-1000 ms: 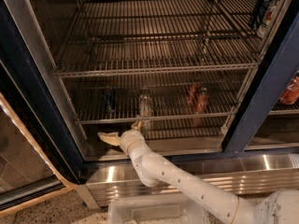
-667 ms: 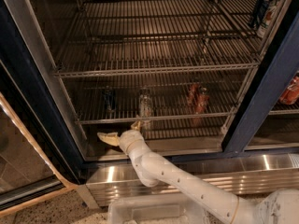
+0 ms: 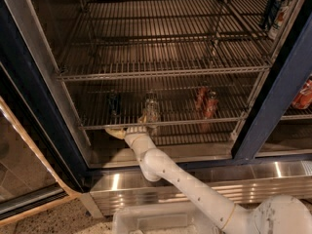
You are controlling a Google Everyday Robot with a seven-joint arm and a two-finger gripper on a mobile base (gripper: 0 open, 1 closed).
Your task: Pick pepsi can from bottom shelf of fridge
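While the end effector (image 3: 126,125) hangs, jaws apart, at the front rail of the bottom shelf (image 3: 195,122), the upright pepsi can (image 3: 114,104) stands just behind, slightly left.

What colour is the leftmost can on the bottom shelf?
Dark blue pepsi can, camera view; gripper just below it.
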